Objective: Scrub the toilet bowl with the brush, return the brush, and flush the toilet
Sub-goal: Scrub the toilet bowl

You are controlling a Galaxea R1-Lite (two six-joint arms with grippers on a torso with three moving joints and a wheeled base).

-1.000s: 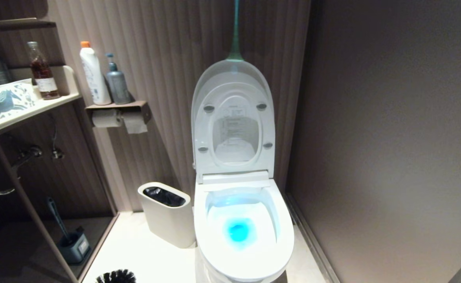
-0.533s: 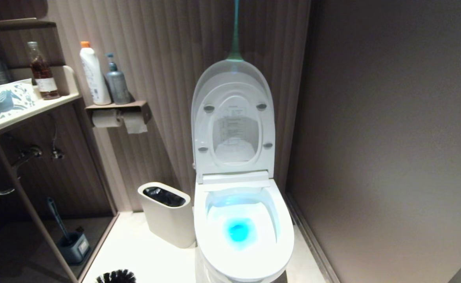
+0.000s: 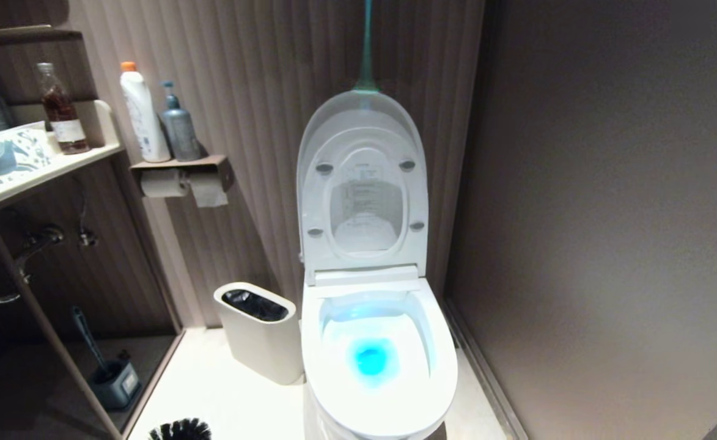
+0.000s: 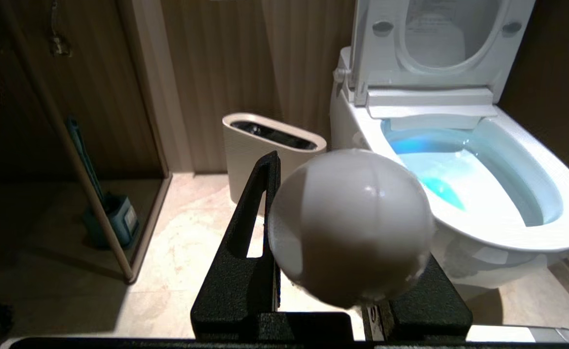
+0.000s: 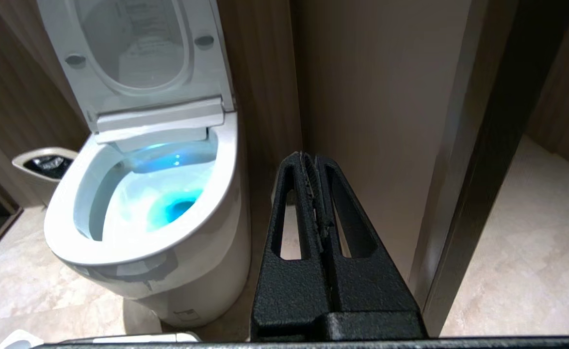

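Left black textured two-finger tool (image 4: 313, 232): fingers clamped on rounded white knob end of brush handle (image 4: 351, 227), held low, pointing forward. Right black textured two-finger tool (image 5: 312, 165): fingers pressed together, empty, pointing forward. Neither arm visible in head view.

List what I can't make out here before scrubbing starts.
- Brush: head view, only the bristle tips show; the bottom edge cuts off the rest.
- White ball: left wrist view, so near the lens that it hides the floor behind it; what it belongs to is unclear.
- Lid label: head view, too small to read.
- Flush control: left wrist view, likely the round knob by the lid hinge, but unclear.
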